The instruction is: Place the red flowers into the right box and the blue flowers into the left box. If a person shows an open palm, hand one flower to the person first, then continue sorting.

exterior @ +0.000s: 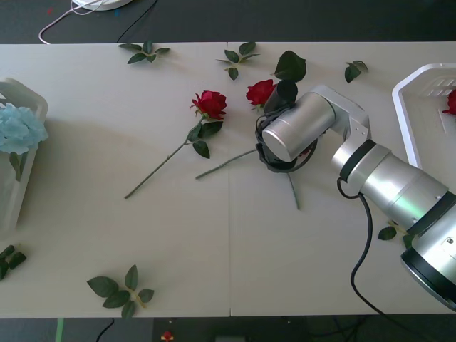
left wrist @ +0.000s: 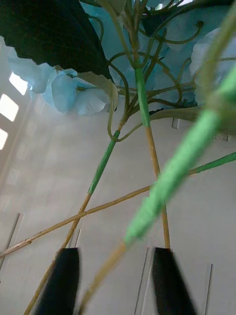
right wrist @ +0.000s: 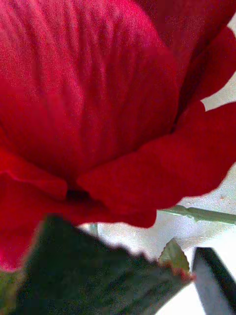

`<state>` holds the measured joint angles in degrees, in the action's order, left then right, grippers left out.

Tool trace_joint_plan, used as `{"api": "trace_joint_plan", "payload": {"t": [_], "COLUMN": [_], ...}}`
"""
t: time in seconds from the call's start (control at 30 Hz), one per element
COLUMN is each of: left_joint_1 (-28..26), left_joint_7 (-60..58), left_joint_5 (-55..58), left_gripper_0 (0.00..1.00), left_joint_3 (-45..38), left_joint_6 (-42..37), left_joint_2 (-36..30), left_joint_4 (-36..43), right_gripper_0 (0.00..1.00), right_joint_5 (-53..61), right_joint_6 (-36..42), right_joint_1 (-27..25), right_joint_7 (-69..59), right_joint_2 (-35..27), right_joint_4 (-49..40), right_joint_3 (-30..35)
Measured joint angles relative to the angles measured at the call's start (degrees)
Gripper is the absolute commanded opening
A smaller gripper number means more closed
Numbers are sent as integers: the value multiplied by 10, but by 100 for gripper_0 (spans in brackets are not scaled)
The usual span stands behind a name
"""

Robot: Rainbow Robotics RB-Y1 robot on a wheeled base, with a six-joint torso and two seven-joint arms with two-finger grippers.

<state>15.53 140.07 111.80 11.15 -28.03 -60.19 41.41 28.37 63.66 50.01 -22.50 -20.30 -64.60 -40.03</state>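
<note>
Three red flowers lie mid-table: one point(exterior: 210, 104) with its stem running toward the front left, and two point(exterior: 260, 92) right at my right gripper point(exterior: 279, 96). In the right wrist view one rose head point(right wrist: 98, 108) looms very close, with one black finger point(right wrist: 214, 278) at the corner, so the gripper stands open around it. The right box point(exterior: 417, 107) holds another red flower point(exterior: 450, 102). Blue flowers point(exterior: 18, 127) rest in the left box point(exterior: 21, 92). My left gripper point(left wrist: 115, 280) is open beneath blue flowers point(left wrist: 73, 88), with a thin stem point(left wrist: 162, 192) crossing between its fingers.
Loose leaf sprigs lie scattered: at the back point(exterior: 146, 51) point(exterior: 239, 57) point(exterior: 355, 69), at the front point(exterior: 120, 291) and the left edge point(exterior: 8, 258). A red flower's green stem point(exterior: 292, 191) lies under my right wrist. Cables point(exterior: 78, 14) run beyond the far edge.
</note>
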Motion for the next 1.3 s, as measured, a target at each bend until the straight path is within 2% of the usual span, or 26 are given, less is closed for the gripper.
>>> {"api": "trace_joint_plan", "payload": {"t": [0.17,0.4,0.63,0.77,0.9,1.0,1.17,1.3], "left_joint_1": [0,0,0,0,0,0,6,58], "left_joint_7": [0,0,0,0,0,-6,-96,-264], "left_joint_5": [-32,-115,-186,-266,-335,-349,-349,-354], "left_gripper_0": [100,100,100,100,100,100,100,100], "left_joint_3": [-29,-145,-249,-344,-441,-473,-476,-456], "left_joint_6": [-44,-172,-340,-449,-552,-629,-723,-771], "left_joint_2": [0,-1,-13,-23,-36,-50,-63,-63], "left_joint_4": [0,3,19,40,76,107,182,226], "right_gripper_0": [0,0,0,0,0,0,0,0], "right_joint_5": [0,0,0,2,7,18,34,46], "right_joint_6": [-9,-10,-10,-7,26,57,103,146], "right_joint_1": [3,3,3,5,12,13,13,11], "right_joint_7": [0,0,0,0,0,2,5,77], "right_joint_2": [3,6,6,6,5,2,-21,-58], "right_joint_4": [11,12,12,12,6,-20,-94,-165], "right_joint_3": [-5,-5,-5,-5,-3,3,9,19]}}
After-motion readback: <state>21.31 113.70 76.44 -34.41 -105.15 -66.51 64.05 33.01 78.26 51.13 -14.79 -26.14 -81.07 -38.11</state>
